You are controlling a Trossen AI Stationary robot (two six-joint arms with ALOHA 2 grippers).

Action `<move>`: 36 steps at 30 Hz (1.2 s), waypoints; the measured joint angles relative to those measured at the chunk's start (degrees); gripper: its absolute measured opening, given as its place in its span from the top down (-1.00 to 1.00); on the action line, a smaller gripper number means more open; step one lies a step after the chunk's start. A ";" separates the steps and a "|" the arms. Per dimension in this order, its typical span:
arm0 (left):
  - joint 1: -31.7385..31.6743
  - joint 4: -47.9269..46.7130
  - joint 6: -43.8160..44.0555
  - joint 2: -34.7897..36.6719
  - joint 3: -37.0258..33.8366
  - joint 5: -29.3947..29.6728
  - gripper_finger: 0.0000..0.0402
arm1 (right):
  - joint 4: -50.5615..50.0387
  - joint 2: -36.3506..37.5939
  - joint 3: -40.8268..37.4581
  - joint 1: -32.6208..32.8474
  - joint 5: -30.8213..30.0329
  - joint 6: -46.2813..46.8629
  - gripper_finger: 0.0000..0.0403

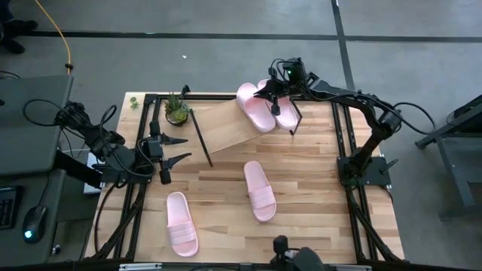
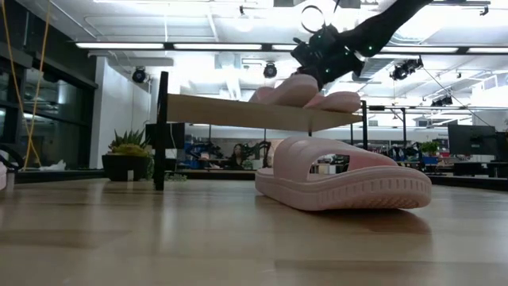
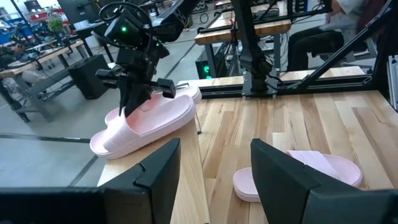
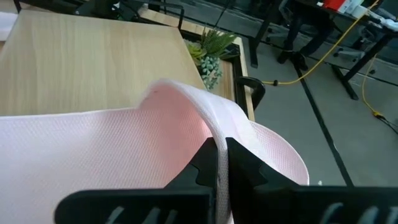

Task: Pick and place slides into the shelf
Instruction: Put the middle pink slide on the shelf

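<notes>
**A:** Where is your right tool?

**B:** You have it over the far right end of the shelf, clamped on the strap of a slide. The right wrist view shows you both fingers pinching that strap; the high view cannot.

**A:** And your left tool?

**B:** It waits by the table's left edge with its fingers spread apart.

**A:** Where are your slides?

**B:** From above you see two on the shelf, the gripped slide and a second touching it, plus one at mid-table and one near the front left.

**A:** Anything hidden?

**B:** In the low view the mid-table slide fills your foreground, and the front-left one is out of sight. A small plant sits by the shelf's left post.
</notes>
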State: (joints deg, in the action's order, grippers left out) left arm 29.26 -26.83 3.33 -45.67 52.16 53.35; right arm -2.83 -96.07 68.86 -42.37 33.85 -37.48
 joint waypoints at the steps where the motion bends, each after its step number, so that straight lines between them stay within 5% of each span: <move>1: 0.00 0.00 0.00 0.00 0.00 0.00 0.11 | -0.02 0.09 -0.01 0.00 -0.14 0.02 1.00; 9: 0.00 -0.02 0.00 0.00 0.00 0.00 0.11 | -1.19 0.31 -0.09 -0.02 -0.16 1.11 0.97; 22: 0.00 -0.02 0.02 0.00 0.00 0.02 0.11 | -2.48 0.33 -0.15 0.65 -0.66 2.99 0.37; 36: 0.00 -0.13 0.15 0.00 0.00 0.02 0.11 | -13.19 6.99 -0.46 4.14 -5.68 4.10 0.15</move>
State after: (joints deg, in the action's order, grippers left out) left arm 29.26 -26.96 3.48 -45.67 52.16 53.36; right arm -16.02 -89.08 68.40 -38.23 28.17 -33.39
